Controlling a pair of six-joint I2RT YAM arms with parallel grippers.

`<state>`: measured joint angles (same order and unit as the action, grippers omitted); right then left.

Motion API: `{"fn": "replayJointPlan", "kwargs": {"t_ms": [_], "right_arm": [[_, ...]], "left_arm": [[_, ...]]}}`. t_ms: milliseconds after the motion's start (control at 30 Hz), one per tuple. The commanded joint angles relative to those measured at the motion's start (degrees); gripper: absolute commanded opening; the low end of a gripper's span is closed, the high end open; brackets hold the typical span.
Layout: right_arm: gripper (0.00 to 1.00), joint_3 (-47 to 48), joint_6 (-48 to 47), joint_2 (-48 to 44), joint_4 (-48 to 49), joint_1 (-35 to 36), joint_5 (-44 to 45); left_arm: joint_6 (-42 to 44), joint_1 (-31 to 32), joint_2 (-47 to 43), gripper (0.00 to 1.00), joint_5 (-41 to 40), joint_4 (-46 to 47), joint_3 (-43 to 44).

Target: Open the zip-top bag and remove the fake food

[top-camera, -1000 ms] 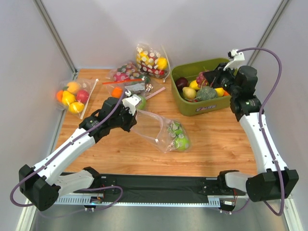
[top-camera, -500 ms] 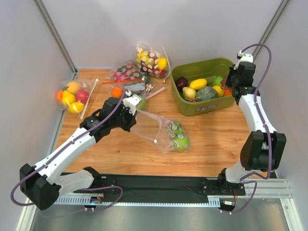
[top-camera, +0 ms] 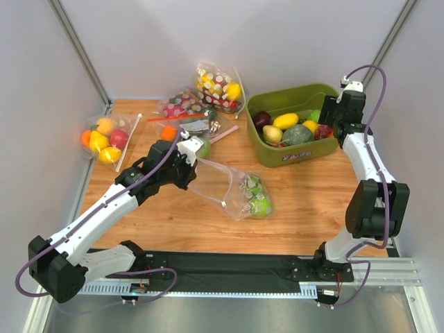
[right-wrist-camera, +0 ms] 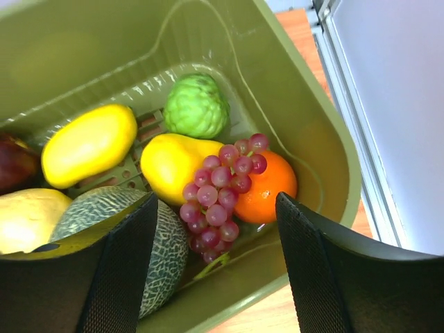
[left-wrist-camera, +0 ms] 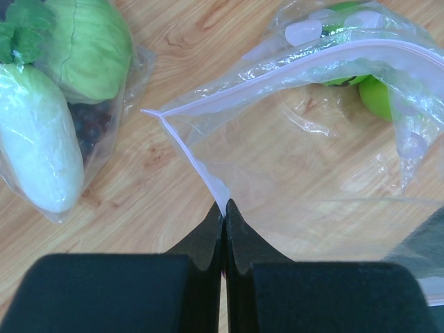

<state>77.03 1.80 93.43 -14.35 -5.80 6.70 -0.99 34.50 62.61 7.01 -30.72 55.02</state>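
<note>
The zip-top bag point(top-camera: 225, 182) lies open-mouthed in the middle of the wooden table, clear and crinkly. Green fake food point(top-camera: 258, 198) sits bunched at its far end. My left gripper point(top-camera: 190, 168) is shut on the bag's pale zip strip; in the left wrist view its fingertips point(left-wrist-camera: 223, 208) pinch the strip just below the corner of the bag point(left-wrist-camera: 298, 159), with green fruit point(left-wrist-camera: 378, 94) beyond. My right gripper point(top-camera: 329, 121) stands open over the right end of the olive bin point(top-camera: 277, 157). In the right wrist view nothing is between that gripper's point(right-wrist-camera: 215, 201) fingers; purple grapes point(right-wrist-camera: 218, 194), an orange and yellow fruit lie below.
A polka-dotted bag point(top-camera: 218, 87) and a bag with a red zip strip point(top-camera: 182, 114) lie at the back. Another fruit bag point(top-camera: 104, 135) is at the far left. A bag with a white radish point(left-wrist-camera: 38, 139) lies beside my left gripper. Walls close in on both sides.
My right arm has swung to the bin's right end and its gripper has opened; the grapes it held now lie in the bin. The left arm and the bag have not moved.
</note>
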Motion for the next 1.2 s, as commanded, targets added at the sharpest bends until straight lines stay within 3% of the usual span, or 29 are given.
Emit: {"fn": "replayJointPlan", "kwargs": {"t_ms": [0,200,467,633,733,967,1167], "right_arm": [[0.7,2.6,0.9,-5.4,0.9,0.4,-1.2],[0.7,2.2,2.4,-12.8,-1.1,7.7,-5.3],[0.69,1.8,6.4,-15.1,-5.7,28.4,-24.3],[0.68,1.5,12.7,-13.7,-3.8,39.0,-38.7],[0.65,0.1,15.5,-12.3,-1.9,43.9,-42.5],[0.63,-1.6,17.4,-7.4,-2.7,51.1,-44.0],[0.61,-2.7,17.9,-4.4,-7.5,52.0,-36.0]], "left_arm": [[0.9,0.1,-0.6,0.0,0.5,0.3,2.1],[0.9,0.1,-0.9,0.0,0.6,0.4,2.1],[0.9,0.1,-2.0,0.0,0.2,0.8,1.8],[0.9,0.1,-2.8,0.0,-0.1,0.8,1.8],[1.0,0.1,-3.4,0.0,-0.4,1.0,1.8],[0.9,0.1,-4.2,0.0,-0.6,1.0,1.8],[1.0,0.1,-6.1,0.0,-0.7,1.5,1.5]]}}
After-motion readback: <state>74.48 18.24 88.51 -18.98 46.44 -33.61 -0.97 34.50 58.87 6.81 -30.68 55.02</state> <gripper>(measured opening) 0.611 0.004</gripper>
